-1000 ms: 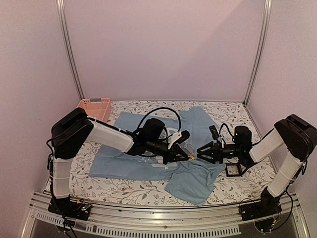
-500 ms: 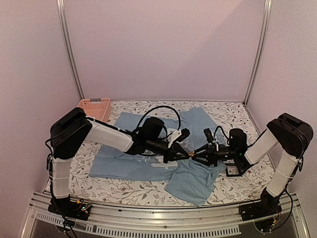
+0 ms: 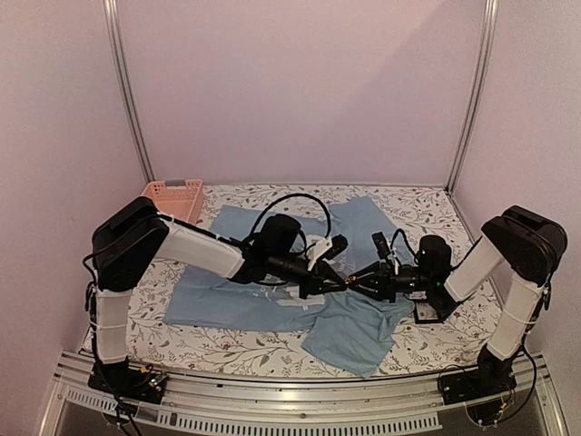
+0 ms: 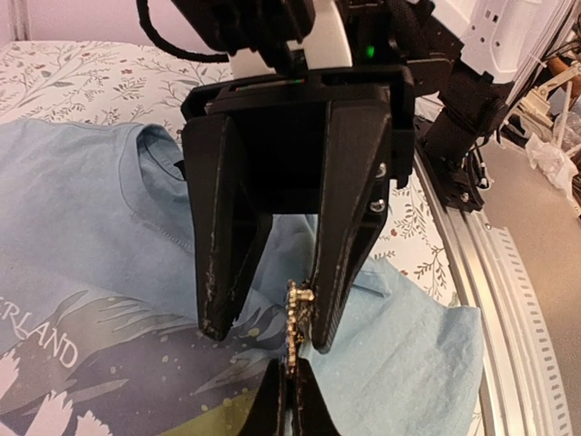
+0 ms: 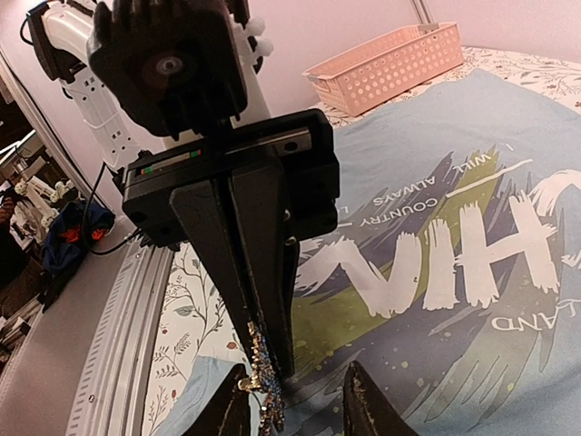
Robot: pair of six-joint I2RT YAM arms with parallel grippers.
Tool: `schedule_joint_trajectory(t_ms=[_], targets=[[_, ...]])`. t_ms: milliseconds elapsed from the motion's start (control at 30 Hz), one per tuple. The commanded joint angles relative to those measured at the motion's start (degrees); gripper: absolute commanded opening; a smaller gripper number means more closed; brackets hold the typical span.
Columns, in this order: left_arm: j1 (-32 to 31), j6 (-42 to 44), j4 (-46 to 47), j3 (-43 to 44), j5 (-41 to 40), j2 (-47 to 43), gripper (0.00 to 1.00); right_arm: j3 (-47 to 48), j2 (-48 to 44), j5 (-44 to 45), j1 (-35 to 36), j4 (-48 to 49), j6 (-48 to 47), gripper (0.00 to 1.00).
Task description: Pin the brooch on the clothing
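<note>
There were two arms, one brooch (image 4: 295, 318), one shirt (image 3: 227, 304), one pink basket (image 3: 174, 195) and one small black open frame (image 3: 429, 311), all on the flowered table (image 3: 427, 204). The shirt lay spread flat across the middle, its near right part rumpled; the basket sat at the far left corner, and the frame stood just right of the shirt under the right forearm. The left arm rose from its near-left base, bent at the elbow and stretched low to the right over the shirt. The right arm rose from the near-right base, folded down and reached low to the left. The two pincers met tip to tip above the shirt's near right part. The left gripper (image 5: 266, 359) had its fingers pressed together on the brooch, which stuck out from their tips just above the printed chest. The right gripper (image 4: 268, 329) was partly open, one finger on each side of the left gripper's tips, and the brooch sat close against one of those fingers; whether it touched could not be told.
</note>
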Motion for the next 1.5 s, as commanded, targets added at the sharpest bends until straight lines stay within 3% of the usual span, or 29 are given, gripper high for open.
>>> schedule_joint_trajectory(t_ms=[0, 500, 933, 1467], targets=[[0.16, 0.67, 0.74, -0.20, 0.44, -2.03, 0.00, 0.18, 1.05, 0.07, 0.38, 1.96, 0.98, 0.34], [0.14, 1.27, 0.03, 0.01, 0.09, -2.39, 0.00, -2.07, -2.18, 2.26, 0.33, 0.63, -0.37, 0.22], [0.14, 1.73, -0.52, -0.06, 0.09, -2.56, 0.00, -1.65, -2.45, 0.85, -0.26, -0.83, 0.08, 0.21], [-0.43, 4.50, -1.17, -0.41, -4.78, -2.40, 0.00, -3.73, -6.72, -3.13, -1.90, -3.70, -1.85, 0.35]])
